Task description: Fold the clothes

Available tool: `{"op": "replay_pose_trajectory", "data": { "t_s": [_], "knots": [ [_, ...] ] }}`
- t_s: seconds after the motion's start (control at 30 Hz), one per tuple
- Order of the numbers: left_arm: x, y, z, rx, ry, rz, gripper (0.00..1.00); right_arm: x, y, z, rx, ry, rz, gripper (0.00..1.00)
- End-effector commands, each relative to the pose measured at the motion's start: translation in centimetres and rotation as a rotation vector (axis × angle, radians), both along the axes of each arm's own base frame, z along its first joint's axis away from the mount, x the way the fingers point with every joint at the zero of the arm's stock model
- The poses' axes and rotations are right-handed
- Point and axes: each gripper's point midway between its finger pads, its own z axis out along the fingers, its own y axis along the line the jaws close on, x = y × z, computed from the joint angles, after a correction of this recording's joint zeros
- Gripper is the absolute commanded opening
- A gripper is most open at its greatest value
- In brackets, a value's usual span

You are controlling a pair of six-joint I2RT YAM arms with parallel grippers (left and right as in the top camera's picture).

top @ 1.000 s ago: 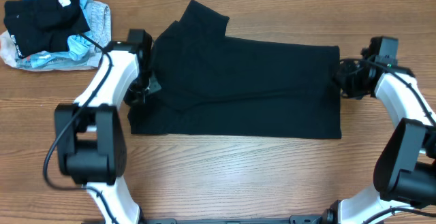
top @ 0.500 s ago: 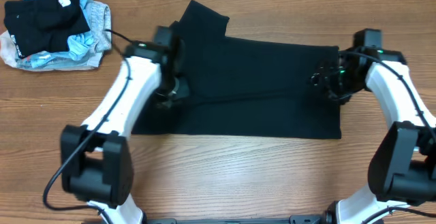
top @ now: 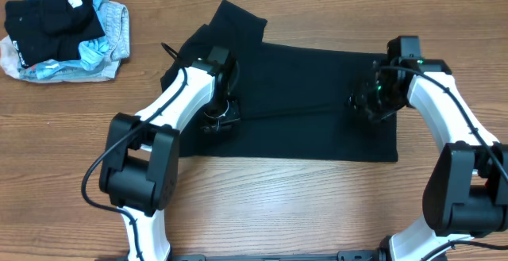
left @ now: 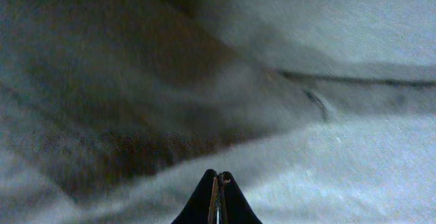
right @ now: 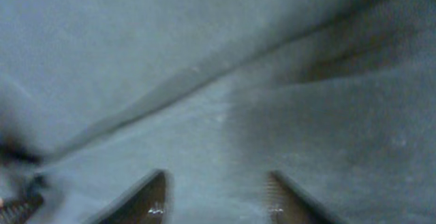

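From above, a black garment lies spread in the middle of the table. The left gripper is on its left part and the right gripper on its right part. A clothes pile sits at the far left corner.

In the left wrist view, the fingers are closed together over the cloth.

In the right wrist view, the fingers stand apart.

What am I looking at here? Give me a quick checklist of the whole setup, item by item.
Surface: wooden table.
Job's things: black garment spread flat, one flap sticking out at its far-left corner; pile of clothes bunched at the table's far-left corner, apart from it.
Clutter: nothing seen.
Grippers: left gripper shut, over the garment; right gripper open, over the garment.
Cables: black cable looping beside the left arm.
Surroundings: nothing seen.
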Motion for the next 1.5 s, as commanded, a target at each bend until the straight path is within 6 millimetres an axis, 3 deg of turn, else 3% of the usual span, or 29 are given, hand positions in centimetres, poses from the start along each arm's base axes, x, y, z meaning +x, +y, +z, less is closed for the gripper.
{"op": "replay_pose_trajectory", "data": {
  "t_s": [0.0, 0.1, 0.27, 0.43, 0.7, 0.83, 0.9, 1.07, 1.2, 1.47],
  "knots": [
    [0.3, 1.4, -0.9, 0.045, 0.001, 0.039, 0.04, -2.0, -1.0, -2.2, -0.069, 0.071, -0.036, 0.28],
    [0.6, 2.0, -0.9, 0.054, -0.003, 0.053, 0.04, -3.8, -2.4, -3.8, -0.143, 0.141, -0.125, 0.17],
    [0.9, 4.8, -1.4, 0.173, -0.013, 0.12, 0.04, -5.1, -2.7, -5.1, -0.161, 0.174, -0.146, 0.16],
    [0.4, 5.7, -1.7, 0.181, 0.013, 0.139, 0.04, -6.2, -4.1, -5.9, -0.237, 0.216, -0.237, 0.16],
    [-2.1, 6.9, -4.1, 0.227, 0.066, 0.192, 0.05, -7.8, -5.2, -6.9, -0.244, 0.267, -0.304, 0.17],
    [-3.9, 7.7, -5.1, 0.245, 0.112, 0.212, 0.04, -8.6, -5.4, -6.8, -0.249, 0.297, -0.307, 0.04],
    [-4.6, 8.4, -4.9, 0.26, 0.149, 0.248, 0.04, -9.0, -5.3, -6.8, -0.25, 0.321, -0.336, 0.04],
    [-6.9, 10.1, -3.7, 0.307, 0.253, 0.344, 0.04, -9.1, -5.4, -6.5, -0.249, 0.326, -0.371, 0.04],
    [-7.6, 10.7, -2.0, 0.327, 0.262, 0.347, 0.04, -9.3, -5.4, -5.9, -0.248, 0.324, -0.372, 0.04],
    [-8.0, 10.5, 4.4, 0.281, 0.133, 0.37, 0.04, -10.6, -5.6, -1.9, -0.254, 0.285, -0.433, 0.04]
  ]
}}
